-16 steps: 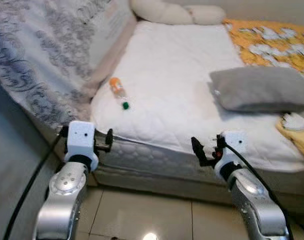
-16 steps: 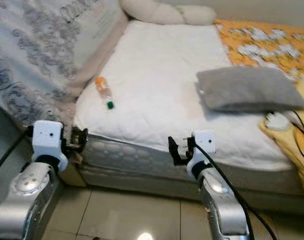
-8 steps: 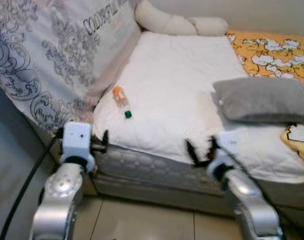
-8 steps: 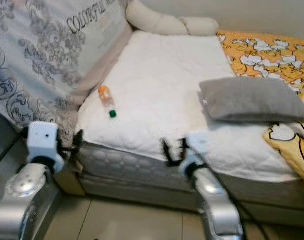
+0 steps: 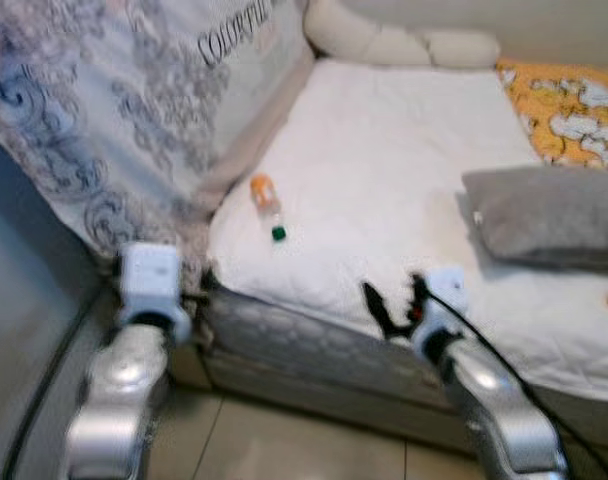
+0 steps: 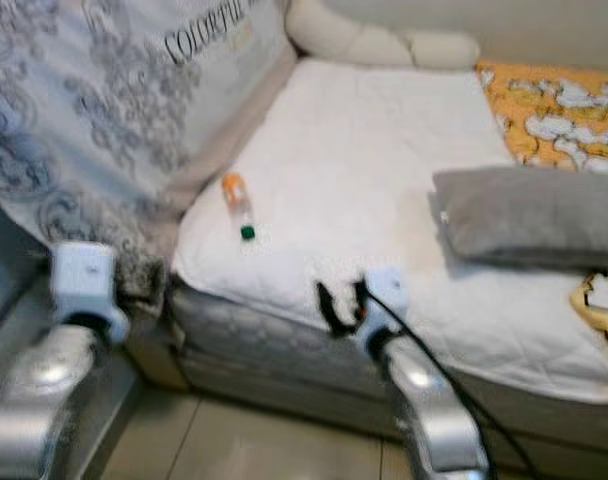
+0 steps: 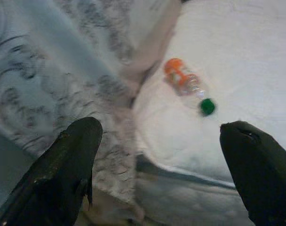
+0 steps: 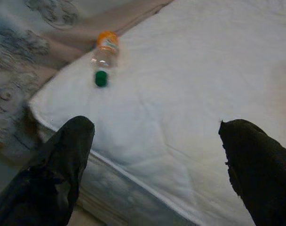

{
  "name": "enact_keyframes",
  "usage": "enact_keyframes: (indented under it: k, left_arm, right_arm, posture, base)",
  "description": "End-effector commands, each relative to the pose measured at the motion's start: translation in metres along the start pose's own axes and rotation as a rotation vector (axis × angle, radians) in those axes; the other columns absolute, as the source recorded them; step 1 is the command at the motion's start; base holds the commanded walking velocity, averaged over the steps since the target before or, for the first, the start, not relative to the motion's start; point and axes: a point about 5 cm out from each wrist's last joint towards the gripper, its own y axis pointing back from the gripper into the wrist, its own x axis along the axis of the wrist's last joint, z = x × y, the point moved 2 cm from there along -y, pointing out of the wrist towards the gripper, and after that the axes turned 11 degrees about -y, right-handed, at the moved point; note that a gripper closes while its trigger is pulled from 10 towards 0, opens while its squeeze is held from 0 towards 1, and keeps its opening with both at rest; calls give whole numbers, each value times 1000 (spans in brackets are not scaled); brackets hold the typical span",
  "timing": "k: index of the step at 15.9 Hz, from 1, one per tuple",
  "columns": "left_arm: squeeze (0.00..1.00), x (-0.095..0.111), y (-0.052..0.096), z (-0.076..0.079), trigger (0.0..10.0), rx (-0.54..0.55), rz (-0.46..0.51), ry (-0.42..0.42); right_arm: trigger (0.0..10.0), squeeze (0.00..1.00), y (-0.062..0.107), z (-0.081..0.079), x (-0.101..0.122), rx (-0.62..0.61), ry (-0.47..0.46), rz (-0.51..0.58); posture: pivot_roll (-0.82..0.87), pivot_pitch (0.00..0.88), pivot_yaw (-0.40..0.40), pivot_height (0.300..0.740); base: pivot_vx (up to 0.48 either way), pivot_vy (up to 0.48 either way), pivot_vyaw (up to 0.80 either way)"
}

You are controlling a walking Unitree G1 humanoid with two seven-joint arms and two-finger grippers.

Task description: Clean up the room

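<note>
A small plastic bottle (image 5: 266, 205) with an orange label and green cap lies on its side on the white mattress (image 5: 384, 180), near the mattress's front left corner; it also shows in the left wrist view (image 7: 187, 85) and the right wrist view (image 8: 103, 57). My right gripper (image 5: 392, 303) stands open over the mattress's front edge, to the right of the bottle and nearer to me. My left gripper (image 7: 162, 155) is open beside the bed's left corner, short of the bottle. Nothing is held.
A grey pillow (image 5: 549, 215) lies on the right of the mattress. An orange patterned blanket (image 5: 564, 110) covers the far right. A grey patterned sheet (image 5: 114, 120) drapes along the left side. Cream bolsters (image 5: 399, 40) lie at the head. Tiled floor (image 5: 284, 455) runs below.
The camera has shifted, so the bed sits further right in the picture. My right gripper has moved forward and left over the mattress edge, closer to the bottle.
</note>
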Motion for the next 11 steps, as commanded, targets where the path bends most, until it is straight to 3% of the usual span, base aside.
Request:
enact_keyframes:
  k: [1, 6, 8, 11]
  left_arm:
    - [0, 1, 0, -6, 10000, 20, 4, -11]
    - [0, 2, -1, -6, 10000, 15, 10, -10]
    - [0, 3, -2, -6, 10000, 15, 14, -10]
    - [0, 3, -2, -4, 10000, 3, 13, -8]
  right_arm:
    - [10000, 0, -2, -3, 2, 6, 1, 4]
    - [10000, 0, -4, -7, 2, 34, 18, -6]
    - [10000, 0, -5, -8, 1, 39, 32, -12]
    - [10000, 0, -5, -6, 1, 20, 19, -9]
  posture:
    - [-58, 0, -11, 740]
    - [-54, 0, -9, 740]
    - [-53, 0, -9, 740]
    - [-54, 0, -8, 740]
  base:
    - [262, 0, 0]
    - [265, 0, 0]
    - [266, 0, 591]
    - [265, 0, 0]
